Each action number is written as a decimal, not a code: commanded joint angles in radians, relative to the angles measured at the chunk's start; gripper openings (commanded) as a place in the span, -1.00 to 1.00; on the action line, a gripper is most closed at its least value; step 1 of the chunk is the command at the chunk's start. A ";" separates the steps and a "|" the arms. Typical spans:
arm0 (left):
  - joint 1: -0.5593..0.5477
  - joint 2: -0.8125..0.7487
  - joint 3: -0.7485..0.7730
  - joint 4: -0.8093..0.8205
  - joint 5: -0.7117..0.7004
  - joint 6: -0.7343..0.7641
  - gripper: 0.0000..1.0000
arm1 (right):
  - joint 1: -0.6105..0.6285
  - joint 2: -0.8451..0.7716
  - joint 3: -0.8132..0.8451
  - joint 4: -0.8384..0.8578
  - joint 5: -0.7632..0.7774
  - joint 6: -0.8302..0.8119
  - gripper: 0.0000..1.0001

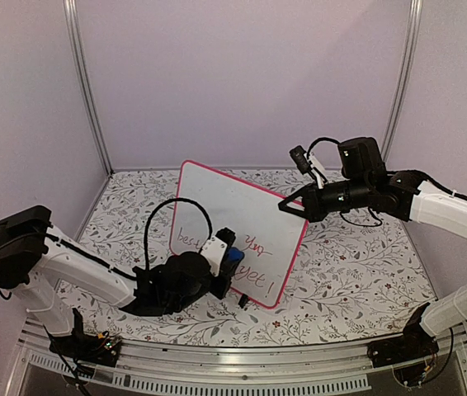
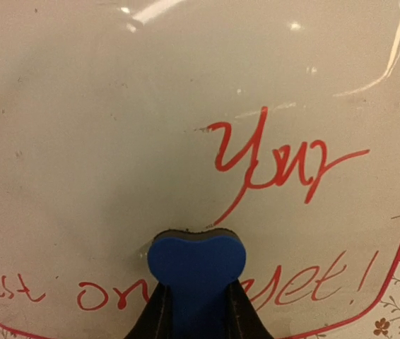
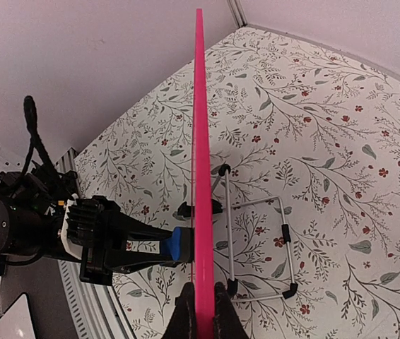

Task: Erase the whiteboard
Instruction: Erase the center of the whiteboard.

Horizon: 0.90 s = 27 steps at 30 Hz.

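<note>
The whiteboard [image 1: 235, 206] stands upright on the floral table, its pink frame seen edge-on in the right wrist view [image 3: 198, 141]. Red handwriting [image 2: 278, 162] crosses its middle, and another red line runs along its bottom. My left gripper [image 1: 225, 266] is shut on a blue eraser [image 2: 196, 263], which is pressed flat against the board's lower face, between the two lines of writing. The eraser [image 3: 175, 244] touches the board from the left. My right gripper [image 3: 201, 300] is shut on the board's upper right edge [image 1: 287, 206].
Behind the board a wire stand [image 3: 256, 247] with black feet props it up on the floral tablecloth [image 1: 357, 272]. White walls and metal posts [image 1: 85, 91] enclose the back and sides. The left arm's cable [image 1: 176, 206] loops in front of the board.
</note>
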 commanded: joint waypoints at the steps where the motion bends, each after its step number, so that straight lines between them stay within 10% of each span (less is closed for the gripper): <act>1: -0.005 0.008 0.055 0.037 0.006 0.042 -0.81 | 0.022 0.015 -0.012 -0.055 -0.049 -0.058 -1.00; 27: 0.021 -0.037 0.118 0.057 0.013 0.114 -0.80 | 0.022 0.016 -0.014 -0.051 -0.052 -0.058 -1.00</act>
